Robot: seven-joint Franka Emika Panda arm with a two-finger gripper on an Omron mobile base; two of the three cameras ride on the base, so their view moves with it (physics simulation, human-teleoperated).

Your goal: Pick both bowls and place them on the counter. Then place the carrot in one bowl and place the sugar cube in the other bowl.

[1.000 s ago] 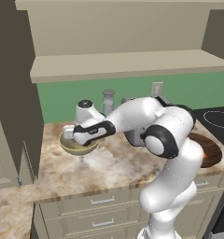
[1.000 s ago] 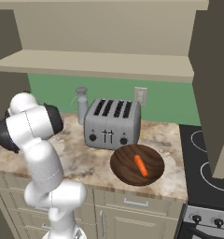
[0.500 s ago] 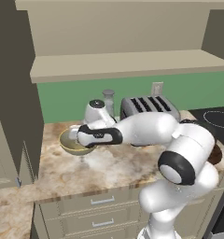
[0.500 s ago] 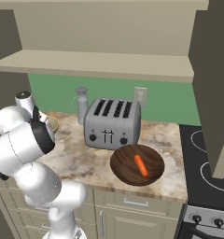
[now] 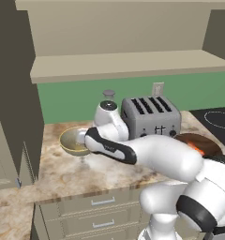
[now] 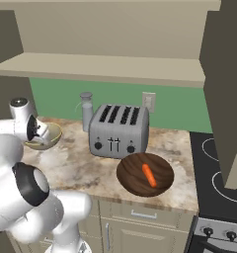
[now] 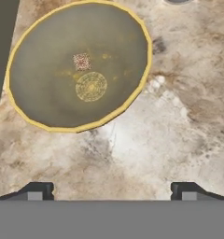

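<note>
Sugar cube (image 7: 81, 60) lies inside the beige bowl (image 7: 79, 65), just off its centre medallion. The bowl stands on the counter (image 7: 170, 126). Carrot (image 6: 148, 175) rests in the wooden bowl (image 6: 145, 174), right of the toaster (image 6: 117, 130).

Over the last second the arm swung away and up from the beige bowl; the gripper (image 7: 111, 191) now hangs above bare counter beside it, jaws wide apart, holding nothing. Both placements look done; the task is probably complete.

A grey jar (image 6: 86, 109), possibly a shaker, stands behind the bowl. Nothing blocks the retreat.
</note>
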